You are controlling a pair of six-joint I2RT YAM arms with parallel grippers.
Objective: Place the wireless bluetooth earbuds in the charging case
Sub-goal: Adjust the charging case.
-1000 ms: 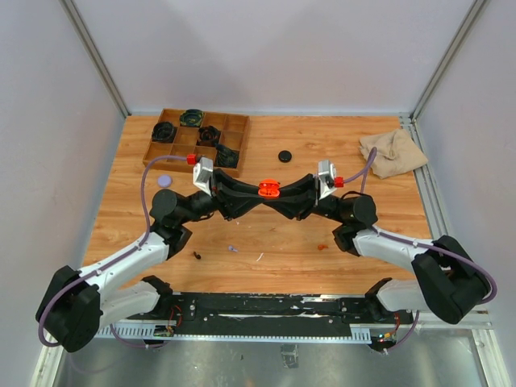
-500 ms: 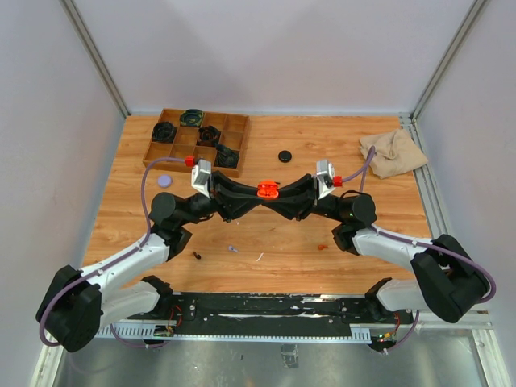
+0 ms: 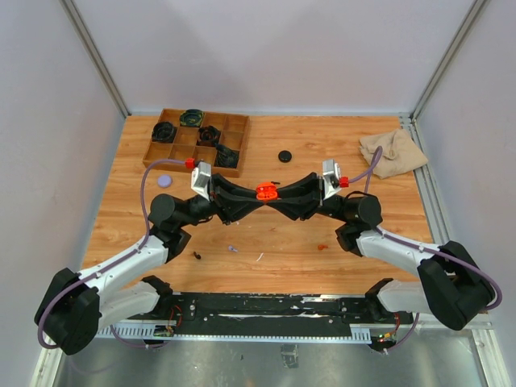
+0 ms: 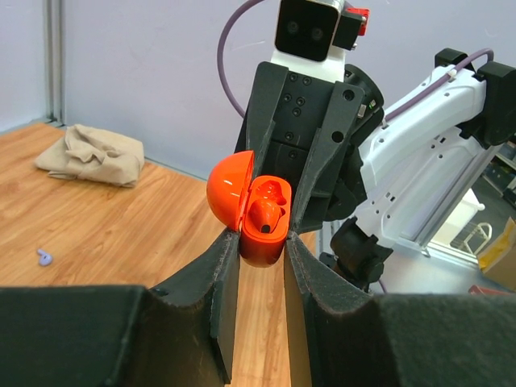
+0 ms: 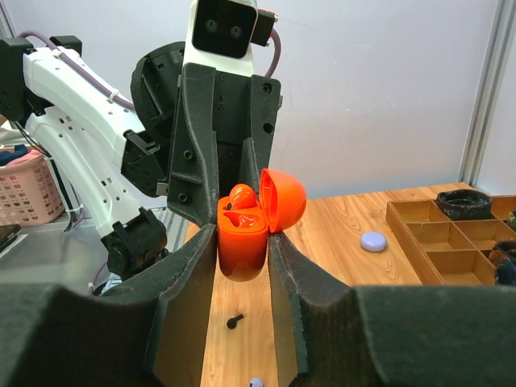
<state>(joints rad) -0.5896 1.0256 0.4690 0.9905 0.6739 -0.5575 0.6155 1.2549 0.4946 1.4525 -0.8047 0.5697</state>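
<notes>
An orange-red charging case [image 3: 266,192] is held above the table's middle with its lid [image 4: 230,192] open. My left gripper [image 4: 262,242] and my right gripper [image 5: 243,242] are each shut on the case body from opposite sides. One orange-red earbud [image 4: 271,214] sits in the case, and it also shows in the right wrist view [image 5: 242,197]. Another orange-red earbud [image 3: 322,247], a black earbud [image 3: 197,255] and a lavender earbud [image 3: 231,249] lie on the table below. A second black earbud and a second lavender earbud are also visible.
A wooden compartment tray [image 3: 234,122] with dark items stands at the back left. A lavender round case [image 3: 165,181] and a black round case [image 3: 285,156] lie on the table. A beige cloth [image 3: 393,151] is at the back right. A thin pale sliver [image 3: 260,257] lies near the front.
Both grippers stay shut on the orange case. The right wrist has shifted slightly right and the case has barely moved.
</notes>
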